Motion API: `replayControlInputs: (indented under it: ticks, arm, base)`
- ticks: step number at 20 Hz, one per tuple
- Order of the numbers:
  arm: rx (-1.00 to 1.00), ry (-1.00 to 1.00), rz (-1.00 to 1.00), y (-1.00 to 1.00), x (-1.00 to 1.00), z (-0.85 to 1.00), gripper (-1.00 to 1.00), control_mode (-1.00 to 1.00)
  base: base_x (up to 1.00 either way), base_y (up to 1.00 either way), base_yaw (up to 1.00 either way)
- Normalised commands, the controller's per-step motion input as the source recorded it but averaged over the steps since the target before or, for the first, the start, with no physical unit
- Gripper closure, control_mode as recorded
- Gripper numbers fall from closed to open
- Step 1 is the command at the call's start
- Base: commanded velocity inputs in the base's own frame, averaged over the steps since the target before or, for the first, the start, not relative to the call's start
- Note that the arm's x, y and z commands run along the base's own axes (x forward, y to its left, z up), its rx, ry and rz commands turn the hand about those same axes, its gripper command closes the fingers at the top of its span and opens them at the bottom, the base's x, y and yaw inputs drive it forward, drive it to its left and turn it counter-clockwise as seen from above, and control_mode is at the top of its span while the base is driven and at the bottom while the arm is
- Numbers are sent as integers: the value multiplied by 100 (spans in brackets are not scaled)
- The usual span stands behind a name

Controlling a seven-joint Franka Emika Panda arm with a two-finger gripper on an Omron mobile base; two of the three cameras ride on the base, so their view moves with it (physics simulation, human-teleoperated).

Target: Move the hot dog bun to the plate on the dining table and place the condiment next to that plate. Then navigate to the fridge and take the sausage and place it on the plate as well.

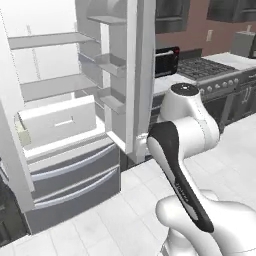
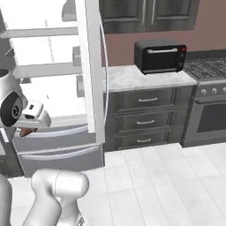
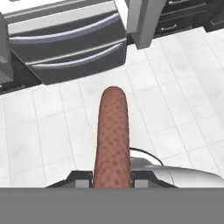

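A reddish-brown, speckled sausage [image 3: 113, 131] runs lengthwise away from the hand in the hand view. My gripper [image 3: 113, 180] is shut on its near end, with a dark fingertip [image 3: 81, 180] on either side. The hand hangs above the white tiled floor in front of the fridge [image 1: 55, 90], whose upper compartment stands open. In the right base view the gripper [image 2: 29, 127] sits at the left edge, well below the fridge's lower shelf, and a bit of the sausage [image 2: 25, 131] peeks out below it.
The open fridge door [image 1: 135, 75] with its door bins juts out beside the arm. Two grey freezer drawers [image 3: 65, 43] lie below the open compartment. A counter [image 2: 132, 77] with a black toaster oven [image 2: 160, 56] and a stove [image 1: 210, 70] stand to the right.
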Motion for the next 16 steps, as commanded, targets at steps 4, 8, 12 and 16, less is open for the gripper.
replayControlInputs:
  ticks: [4, 8, 12, 16]
  arm:
    - [0, 0, 0, 0, 0, 0, 100, 100]
    - [0, 0, 0, 0, 0, 0, 100, 100]
    - [0, 0, 0, 0, 0, 0, 100, 100]
    - [0, 0, 0, 0, 0, 0, 100, 100]
  base:
    - [-75, 0, -80]
    - [-47, 0, -88]
    - [-49, 0, -85]
    - [-61, -7, -77]
